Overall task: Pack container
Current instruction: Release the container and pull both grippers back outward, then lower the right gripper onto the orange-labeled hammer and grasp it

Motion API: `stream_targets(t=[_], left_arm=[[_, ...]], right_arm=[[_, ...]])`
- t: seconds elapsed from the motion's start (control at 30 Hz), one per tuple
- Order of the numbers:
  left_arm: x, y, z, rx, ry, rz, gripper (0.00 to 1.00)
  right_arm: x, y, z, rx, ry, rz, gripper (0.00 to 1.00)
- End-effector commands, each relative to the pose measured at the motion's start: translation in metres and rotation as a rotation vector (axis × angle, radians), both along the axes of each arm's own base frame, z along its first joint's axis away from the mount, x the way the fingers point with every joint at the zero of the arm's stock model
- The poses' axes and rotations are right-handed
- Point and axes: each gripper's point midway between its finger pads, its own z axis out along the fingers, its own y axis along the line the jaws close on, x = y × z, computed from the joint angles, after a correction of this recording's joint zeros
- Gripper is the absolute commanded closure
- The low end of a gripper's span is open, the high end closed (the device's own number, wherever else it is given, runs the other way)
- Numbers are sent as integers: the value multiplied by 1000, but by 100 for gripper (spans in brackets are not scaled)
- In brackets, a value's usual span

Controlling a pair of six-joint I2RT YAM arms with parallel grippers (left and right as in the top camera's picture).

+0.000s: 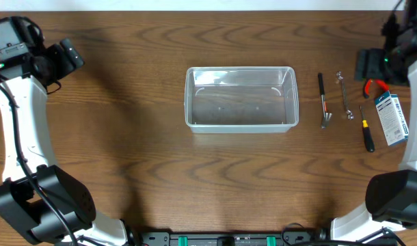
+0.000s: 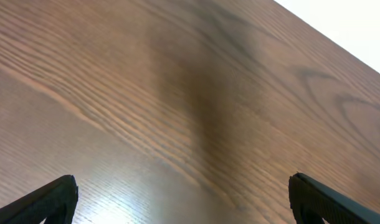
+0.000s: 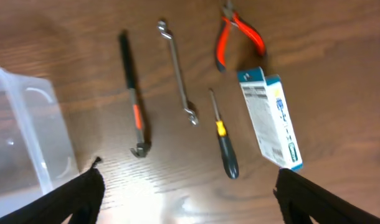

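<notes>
Hovering, both arms; container (image 1: 239, 99) is sitting at table (image 1: 126, 143) centre.
Left gripper (image 2: 182, 190) is hanging above bare wood, jaws wide apart; right gripper (image 3: 190, 183), jaws also apart, is hanging over tools (image 3: 175, 68) lying just right of container.

The wooden table (image 1: 126, 157) carries container (image 1: 240, 98), pry bar (image 1: 323, 102), wrench (image 1: 344, 96), pliers (image 1: 374, 86), screwdriver (image 1: 366, 130), packet (image 1: 390, 119).
</notes>
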Motion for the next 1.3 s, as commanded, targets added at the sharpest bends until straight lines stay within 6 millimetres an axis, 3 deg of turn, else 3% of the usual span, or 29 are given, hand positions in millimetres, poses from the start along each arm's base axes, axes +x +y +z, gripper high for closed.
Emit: stream_targets(t=[0.0, 0.27, 0.47, 0.77, 0.97, 1.27], left_arm=[[0, 3, 8, 16, -14, 2, 2], [0, 3, 8, 16, -14, 2, 2], [0, 3, 8, 16, -14, 2, 2], [0, 3, 8, 16, -14, 2, 2], [0, 3, 8, 16, -14, 2, 2], [0, 3, 8, 16, -14, 2, 2]], right_arm=[[-6, 3, -7, 47, 6, -16, 17], [-10, 11, -63, 70, 76, 2, 20], [-19, 39, -106, 168, 126, 115, 22], [-17, 70, -134, 160, 135, 179, 25], [-21, 65, -155, 122, 139, 145, 27], [-17, 63, -158, 110, 121, 134, 33]])
